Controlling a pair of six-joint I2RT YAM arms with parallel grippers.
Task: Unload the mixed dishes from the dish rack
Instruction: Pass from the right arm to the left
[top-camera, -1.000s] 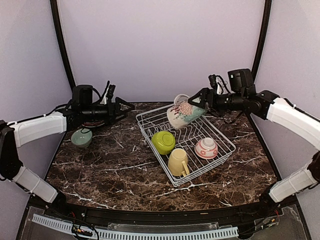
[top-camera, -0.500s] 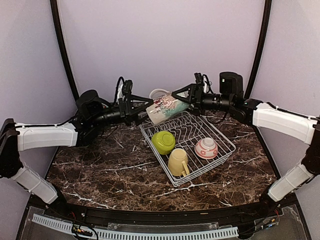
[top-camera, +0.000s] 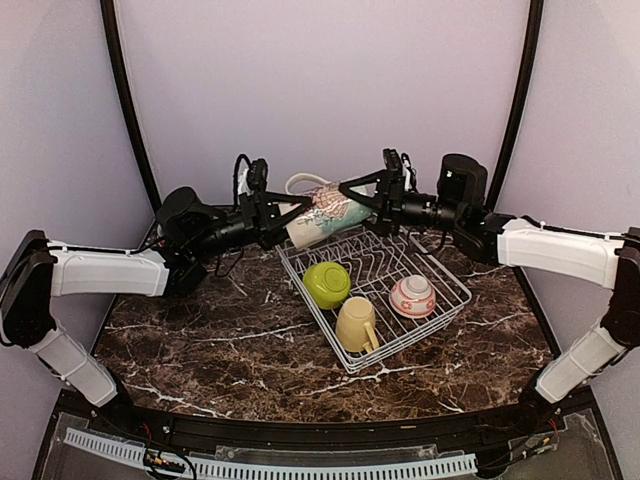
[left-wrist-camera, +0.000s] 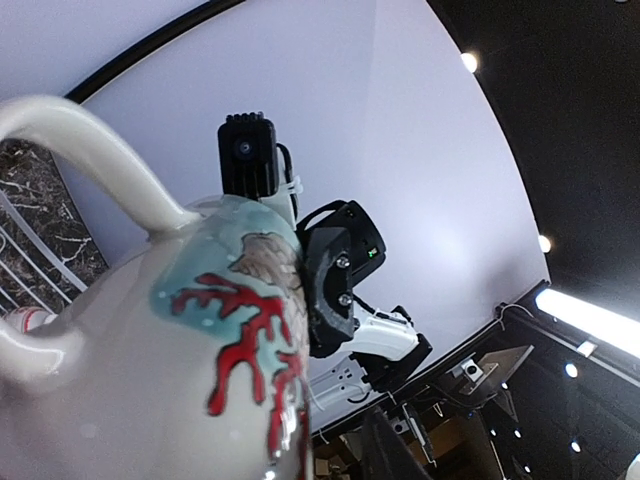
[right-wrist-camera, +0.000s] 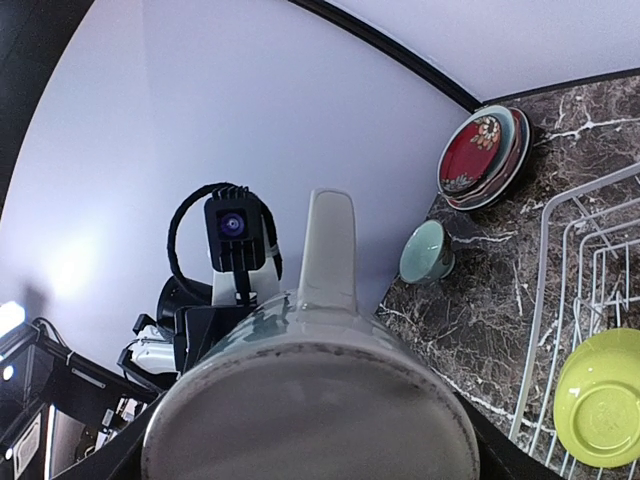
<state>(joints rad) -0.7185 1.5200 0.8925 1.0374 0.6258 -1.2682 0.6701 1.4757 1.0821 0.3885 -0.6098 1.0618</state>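
Note:
A cream patterned mug (top-camera: 325, 212) with a red and teal design hangs on its side in the air above the back left corner of the white wire dish rack (top-camera: 400, 345). My right gripper (top-camera: 352, 200) is shut on its base end, and the base (right-wrist-camera: 310, 420) fills the right wrist view. My left gripper (top-camera: 293, 215) meets it from the left, its fingers narrowed onto the rim end. The mug's side and handle (left-wrist-camera: 150, 350) crowd the left wrist view. In the rack lie a lime bowl (top-camera: 326, 283), a yellow mug (top-camera: 356, 324) and a red-patterned bowl (top-camera: 412, 296).
On the dark marble table, left of the rack, the right wrist view shows a teal bowl (right-wrist-camera: 425, 252) and a stack of plates (right-wrist-camera: 480, 155) with a red one on top. The left arm hides both from the top camera. The lime bowl (right-wrist-camera: 600, 400) lies below the mug.
The right gripper carried the mug up and left, off the rack's back. The left arm swung right from the teal bowl to the mug, and its jaws closed on the rim.

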